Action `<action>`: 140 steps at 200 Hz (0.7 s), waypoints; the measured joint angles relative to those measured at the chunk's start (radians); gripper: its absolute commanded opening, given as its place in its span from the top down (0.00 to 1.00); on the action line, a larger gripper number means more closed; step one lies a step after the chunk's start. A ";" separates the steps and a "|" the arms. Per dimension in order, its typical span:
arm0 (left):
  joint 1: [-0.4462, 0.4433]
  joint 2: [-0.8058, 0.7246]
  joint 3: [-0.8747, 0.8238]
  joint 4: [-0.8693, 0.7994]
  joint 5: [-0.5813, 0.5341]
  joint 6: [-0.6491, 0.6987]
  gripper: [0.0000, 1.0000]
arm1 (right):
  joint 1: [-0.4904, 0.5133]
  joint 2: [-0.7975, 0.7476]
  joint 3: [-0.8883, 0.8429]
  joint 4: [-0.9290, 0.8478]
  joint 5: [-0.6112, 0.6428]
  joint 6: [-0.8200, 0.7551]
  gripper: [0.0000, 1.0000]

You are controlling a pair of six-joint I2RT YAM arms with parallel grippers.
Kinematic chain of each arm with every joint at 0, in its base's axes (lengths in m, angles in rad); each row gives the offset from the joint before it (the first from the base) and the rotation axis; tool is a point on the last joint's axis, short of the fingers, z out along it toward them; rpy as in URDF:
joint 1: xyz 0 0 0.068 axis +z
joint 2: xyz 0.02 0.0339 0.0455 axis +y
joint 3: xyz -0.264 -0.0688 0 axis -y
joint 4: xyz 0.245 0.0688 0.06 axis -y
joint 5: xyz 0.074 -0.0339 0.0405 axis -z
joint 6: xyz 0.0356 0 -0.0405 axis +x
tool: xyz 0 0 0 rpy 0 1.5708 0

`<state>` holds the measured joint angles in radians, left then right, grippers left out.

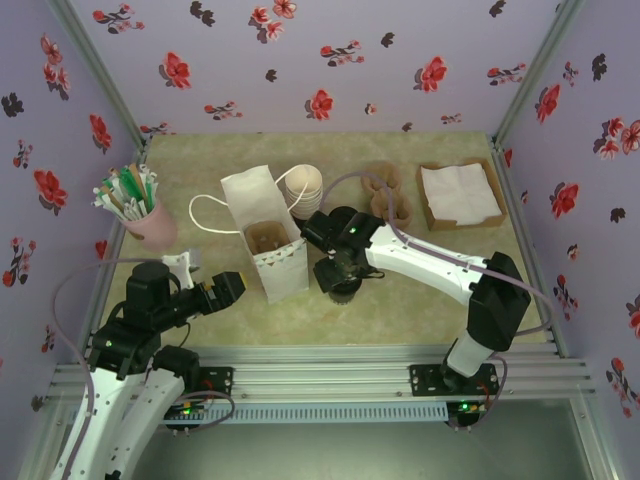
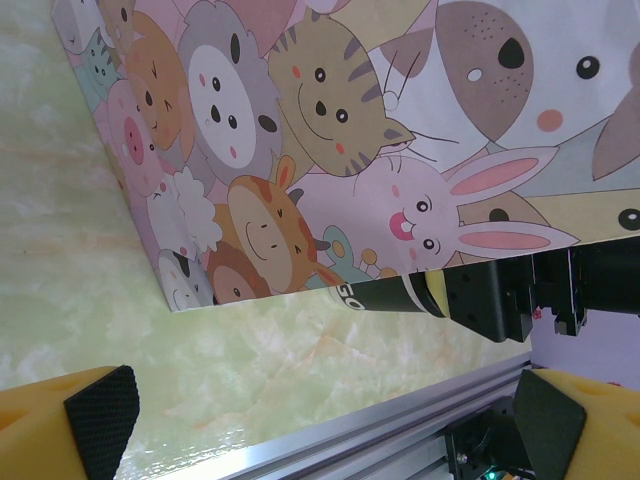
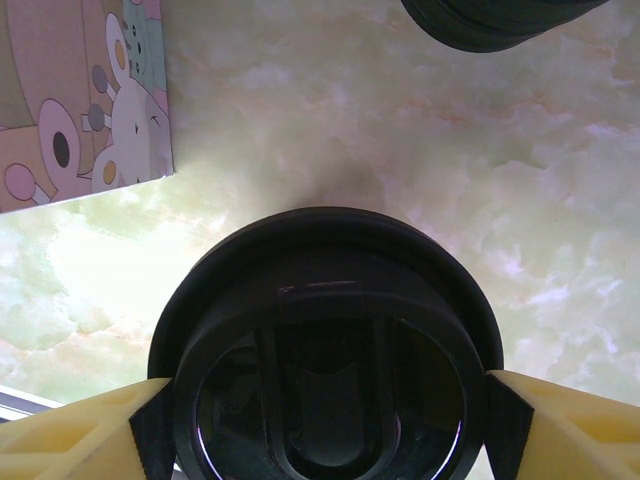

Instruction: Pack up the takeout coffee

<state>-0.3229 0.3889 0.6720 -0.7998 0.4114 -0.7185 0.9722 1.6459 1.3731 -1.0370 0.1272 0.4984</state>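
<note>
Surroundings: a white paper bag (image 1: 262, 200) stands open at mid-table (image 1: 420, 290), its looped handle (image 1: 204, 214) lying to the left and its cartoon-animal side facing the arms. Behind it rises a stack of cream-rimmed cups (image 1: 303, 185).
Far left: a pink tumbler (image 1: 150, 228) bristling with stirrers.
Far right: a cardboard tray (image 1: 432, 214) of white napkins, with brown cup carriers (image 1: 385, 190) beside it (their number cannot be told from above).
In the way: the bag's wall stands just left of the right gripper (image 1: 338, 270). In the right wrist view, part of a second round black object (image 3: 490, 20) shows at the top edge, well apart from the cup.
Count: one bag, one cup stack, one tumbler, one napkin tray, one lidded coffee, two arms.
Takeout coffee (image 3: 325, 330): upright on the table just right of the bag, seen from above as a black disc.
Right gripper: over the coffee, its black pads (image 3: 150, 430) at opposite sides of the lid, closing on it.
Left gripper (image 1: 228, 288): near the bag's front left corner, jaws wide apart with nothing between them, well apart from the coffee.
</note>
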 measured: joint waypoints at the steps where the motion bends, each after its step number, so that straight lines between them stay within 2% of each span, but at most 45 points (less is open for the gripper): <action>1: 0.000 0.000 0.000 0.000 0.000 0.000 0.01 | 0.000 0.000 0.000 0.000 0.000 0.000 0.25; 74: 0.000 0.000 0.000 0.000 -0.002 0.000 0.01 | 0.000 -0.005 0.000 -0.002 0.003 0.000 0.30; 114: 0.000 -0.002 0.000 -0.003 -0.073 -0.006 0.01 | 0.001 -0.051 0.000 -0.026 0.004 0.001 0.30; 129: 0.000 -0.002 -0.001 -0.006 -0.115 -0.016 0.04 | 0.002 -0.093 0.000 -0.040 0.005 0.003 0.30; 140: 0.000 -0.002 -0.006 -0.005 -0.148 -0.028 0.11 | 0.003 -0.126 0.000 -0.052 0.008 0.004 0.30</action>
<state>-0.3229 0.3866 0.6659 -0.8051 0.2638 -0.7464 0.9752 1.5200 1.3727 -1.0889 0.1352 0.5022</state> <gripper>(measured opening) 0.949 0.698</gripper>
